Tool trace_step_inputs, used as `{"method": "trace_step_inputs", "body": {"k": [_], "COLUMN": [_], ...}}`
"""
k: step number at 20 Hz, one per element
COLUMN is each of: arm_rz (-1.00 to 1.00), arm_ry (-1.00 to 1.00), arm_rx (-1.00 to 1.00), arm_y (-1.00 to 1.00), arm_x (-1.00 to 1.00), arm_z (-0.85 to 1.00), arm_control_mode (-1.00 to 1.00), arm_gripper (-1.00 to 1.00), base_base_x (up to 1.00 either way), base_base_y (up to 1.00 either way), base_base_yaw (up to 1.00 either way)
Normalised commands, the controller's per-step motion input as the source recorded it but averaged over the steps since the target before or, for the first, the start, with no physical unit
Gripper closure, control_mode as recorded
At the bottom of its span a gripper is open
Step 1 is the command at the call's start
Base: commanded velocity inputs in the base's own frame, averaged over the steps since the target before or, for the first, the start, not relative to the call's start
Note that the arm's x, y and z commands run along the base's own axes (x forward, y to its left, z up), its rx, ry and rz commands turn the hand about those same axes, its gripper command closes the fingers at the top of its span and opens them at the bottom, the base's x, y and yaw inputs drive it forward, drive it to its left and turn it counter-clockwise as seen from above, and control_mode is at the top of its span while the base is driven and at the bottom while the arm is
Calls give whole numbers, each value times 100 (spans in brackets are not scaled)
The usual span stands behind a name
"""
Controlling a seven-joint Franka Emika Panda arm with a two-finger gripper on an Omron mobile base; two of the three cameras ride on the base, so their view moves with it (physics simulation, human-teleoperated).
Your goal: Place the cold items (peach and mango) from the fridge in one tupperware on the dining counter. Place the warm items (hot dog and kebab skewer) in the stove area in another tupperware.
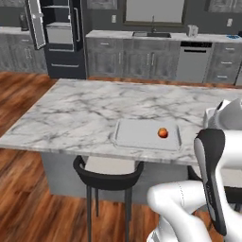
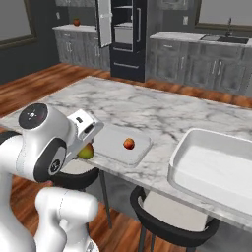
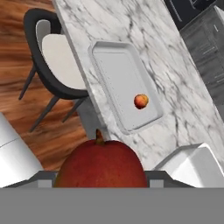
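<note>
Because the mango [image 3: 101, 164] belongs with the peach [image 1: 162, 133] in the same container, it is carried clamped between the jaws of the gripper [image 2: 84, 145], which are closed on its wide body; in the hand view it is seen large and red at the bottom, stem upward. The peach is already lying in the flat white tub [image 1: 137, 134] on the marble counter [image 1: 85, 113], toward the tub's right end as seen from the left base view, so half of the cold pair can be judged as done. The gripper is held off the counter's near edge, above the stool [image 1: 108, 176], and the mango is not yet over the tub. A second, deeper tub [image 2: 211, 170] is set further along the counter, well apart from the first, presumably kept for the warm items. The fridge [image 1: 57, 35] is seen open at the back of the kitchen.
</note>
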Motion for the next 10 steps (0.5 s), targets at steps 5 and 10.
{"method": "trace_step_inputs", "body": {"k": [5, 10], "arm_rz": [0, 30], "arm_ry": [0, -4], "arm_rx": [0, 11], "arm_y": [0, -28], "arm_x": [0, 60], "arm_z": [0, 0], "arm_control_mode": [100, -100], "arm_gripper": [100, 100], "base_base_x": [40, 0], "base_base_y": [-34, 0], "base_base_yaw": [35, 0]}}
